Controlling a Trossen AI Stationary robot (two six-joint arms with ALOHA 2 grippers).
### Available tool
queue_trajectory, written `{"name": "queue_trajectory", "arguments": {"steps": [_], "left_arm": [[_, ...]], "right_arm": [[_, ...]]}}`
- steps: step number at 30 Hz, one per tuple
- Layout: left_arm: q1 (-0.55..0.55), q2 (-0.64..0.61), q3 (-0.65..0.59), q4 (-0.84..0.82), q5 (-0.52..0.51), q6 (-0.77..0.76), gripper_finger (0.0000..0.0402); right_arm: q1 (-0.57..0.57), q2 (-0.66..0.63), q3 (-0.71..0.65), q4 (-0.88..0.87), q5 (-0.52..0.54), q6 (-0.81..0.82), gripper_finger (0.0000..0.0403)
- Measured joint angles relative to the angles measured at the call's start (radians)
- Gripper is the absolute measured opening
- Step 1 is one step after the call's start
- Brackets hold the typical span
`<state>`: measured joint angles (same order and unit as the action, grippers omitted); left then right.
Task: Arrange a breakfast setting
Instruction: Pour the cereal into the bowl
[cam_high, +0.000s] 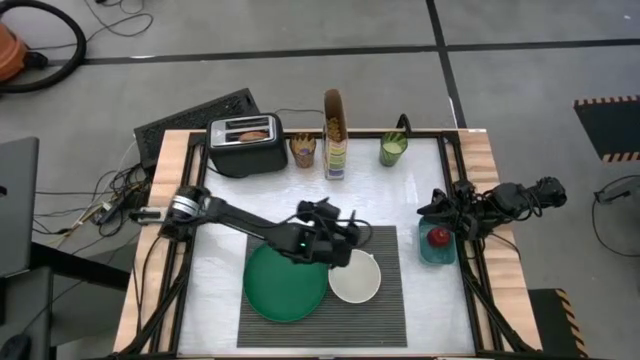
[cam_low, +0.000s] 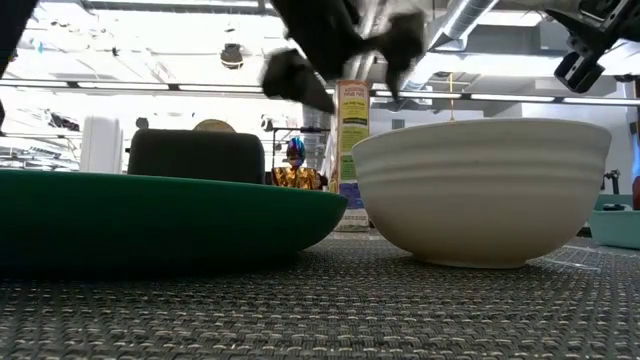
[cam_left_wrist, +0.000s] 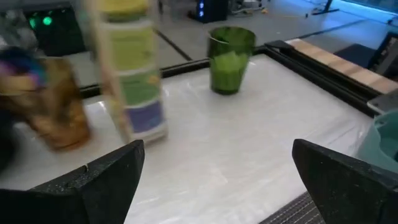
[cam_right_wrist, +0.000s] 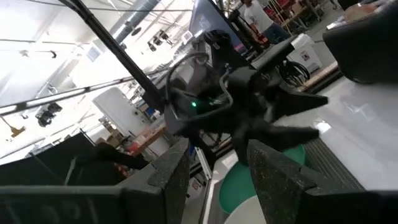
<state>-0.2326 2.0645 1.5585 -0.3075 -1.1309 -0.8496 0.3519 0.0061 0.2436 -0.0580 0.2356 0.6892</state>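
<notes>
The dark grey ribbed placemat (cam_high: 385, 305) lies at the table's near middle. The green plate (cam_high: 285, 283) rests on its left half and the white bowl (cam_high: 355, 278) stands beside it on the right; the bowl (cam_low: 480, 190) looks empty. My left gripper (cam_high: 345, 228) hangs open and empty above the bowl's far rim, clear of it (cam_low: 340, 55). My right gripper (cam_high: 440, 208) waits open beside the teal dish with the apple (cam_high: 437, 242). The purple-and-blue spoon (cam_left_wrist: 18, 62) stands in an amber cup (cam_high: 304, 150). The tall cereal box (cam_high: 335, 135) stands upright at the far side.
The black toaster (cam_high: 247, 143) stands at the far left, with something brown in one slot (cam_high: 253, 133). A green cup (cam_high: 393, 148) stands right of the cereal box. Bare white table lies between the far row and the placemat. Black rails edge the table.
</notes>
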Motion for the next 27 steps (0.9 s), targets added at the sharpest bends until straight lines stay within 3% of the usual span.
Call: {"name": "queue_trajectory", "arguments": {"steps": [4, 9, 13, 27], "left_arm": [[0.027, 0.082, 0.000, 0.161, -0.053, 0.124, 0.0394], [0.071, 0.170, 0.000, 0.203, -0.113, 0.088, 0.0394], [0.119, 0.222, 0.000, 0.224, -0.087, 0.038, 0.0394], [0.295, 0.247, 0.000, 0.318, -0.015, 0.130, 0.0394]], "right_arm": [[0.000, 0.005, 0.000, 0.000, 0.000, 0.018, 0.0189], [0.000, 0.006, 0.000, -0.001, 0.000, 0.019, 0.0188], [0.000, 0.006, 0.000, -0.004, 0.002, 0.021, 0.0188], [0.000, 0.006, 0.000, -0.018, 0.004, 0.010, 0.0189]]}}
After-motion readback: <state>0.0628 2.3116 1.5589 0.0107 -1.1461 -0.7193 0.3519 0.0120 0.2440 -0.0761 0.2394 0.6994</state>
